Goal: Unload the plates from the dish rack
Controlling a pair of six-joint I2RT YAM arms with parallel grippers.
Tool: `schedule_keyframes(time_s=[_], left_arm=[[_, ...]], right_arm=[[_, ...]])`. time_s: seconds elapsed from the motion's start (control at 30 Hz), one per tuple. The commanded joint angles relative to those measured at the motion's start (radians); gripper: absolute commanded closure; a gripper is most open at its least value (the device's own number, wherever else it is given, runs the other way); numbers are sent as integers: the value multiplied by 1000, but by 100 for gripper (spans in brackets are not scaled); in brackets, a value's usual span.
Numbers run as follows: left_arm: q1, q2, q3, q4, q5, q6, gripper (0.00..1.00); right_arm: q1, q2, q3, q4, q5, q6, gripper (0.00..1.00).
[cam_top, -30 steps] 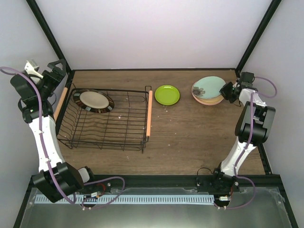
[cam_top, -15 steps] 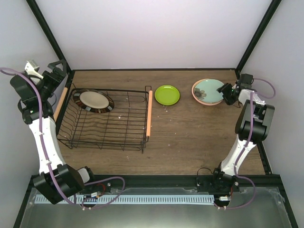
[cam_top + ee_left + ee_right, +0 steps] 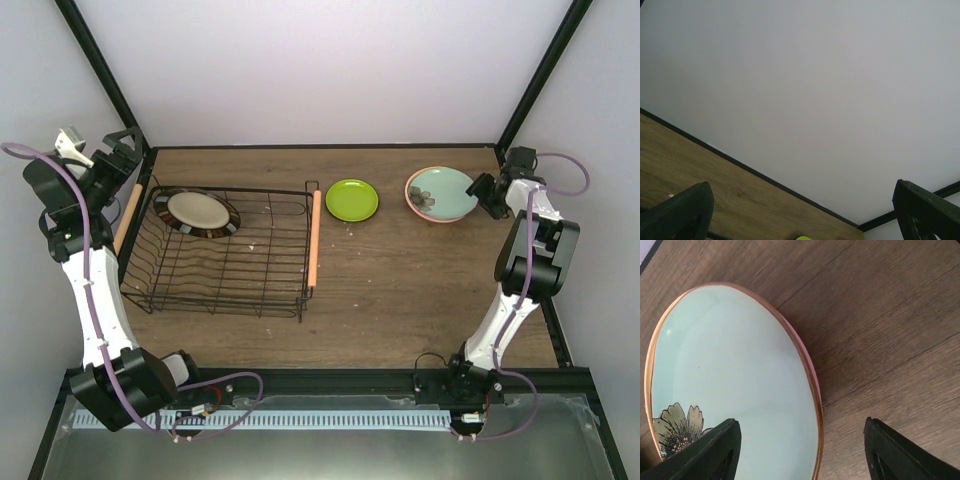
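Because the right hand point(image 3: 801, 421) stands with its fingers spread and grips nothing, the step in hand is judged to be the release of the pale mint plate point(image 3: 725, 355) onto the stack at the far right of the counter point(image 3: 400, 290). This plate lies flat on a pink plate point(image 3: 813, 371), whose rim shows just past its edge. One finger hangs over the mint plate's plain part and the other over bare wood beside it, so the rim lies between them; whether either touches it cannot be told. To finish well, the hand should lift clear before moving sideways, lest a finger catch the rim and shove the stack. A lime green plate point(image 3: 352, 199) lies alone between the stack and the dish rack point(image 3: 225, 285). One dark-rimmed plate point(image 3: 203, 212) with a beige centre lies in the rack's far left corner, so the unloading is judged nearly complete. The left hand point(image 3: 801, 184), likewise spread and empty, is raised to the left of that corner, facing the far wall point(image 3: 805, 90), and would need to turn down toward the plate.
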Motion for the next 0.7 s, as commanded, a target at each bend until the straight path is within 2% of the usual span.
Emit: schedule_keyframes(time_s=[0.0,0.13,0.23,0.33,0.4,0.43,0.47,0.53,0.67], left_arm=[[-5,-21,-6,-2,9,15,0],[-5,-26,-3,-31,1,42,0],[-5,-24,-10,-36,-1,45,0],[-5,-19,-11,-36,-5,47,0],[-8,-17,-5,-37,-6,49,0],[-7,-16,-2,-38,-8,49,0],[-7,-18,0,-40,-11,49,0],[-6,-22,2,-43,-14,49,0],[-6,-41,-4,-45,-23,49,0]], right_arm=[[29,-74,4,40,-60,-19,31],[136,-247,12,256,-257,31,32],[347,-277,141,351,-277,-36,33],[557,-203,333,355,-256,-146,34],[693,-140,405,364,-219,-244,34],[750,-106,427,375,-208,-284,33],[804,-76,438,393,-199,-319,27],[897,-20,446,435,-211,-395,20],[1041,94,462,501,-237,-525,17]])
